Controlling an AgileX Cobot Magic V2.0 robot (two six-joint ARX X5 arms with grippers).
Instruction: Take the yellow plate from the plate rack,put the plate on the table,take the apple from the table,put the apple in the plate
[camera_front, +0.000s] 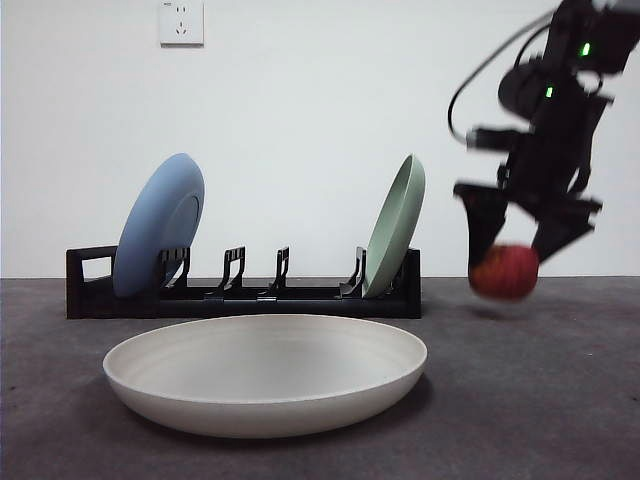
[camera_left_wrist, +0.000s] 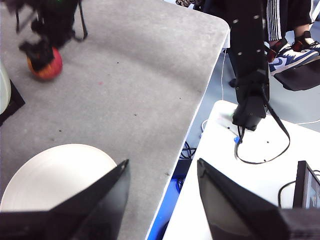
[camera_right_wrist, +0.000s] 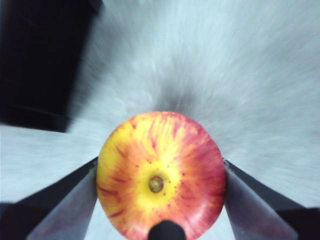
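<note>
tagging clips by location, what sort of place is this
Probably a lab or test room rather than a real kitchen: a bare white wall with a socket, a grey work table beside a white desk with loose cables, and a plate rack staged for two robot arms.

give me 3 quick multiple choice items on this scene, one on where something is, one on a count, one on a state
1. Where is the yellow plate?
A. in the plate rack
B. flat on the table, in front of the plate rack
C. in a claw

2. How many plates stand in the plate rack?
A. one
B. two
C. three

3. What is the right claw doing?
A. open and empty
B. gripping a plate
C. shut on the apple

Answers:
1 B, it lies on the table before the rack.
2 B, only the blue plate and green plate stand there.
3 C, both jaws press the sides of the apple; the left claw is open.
</note>
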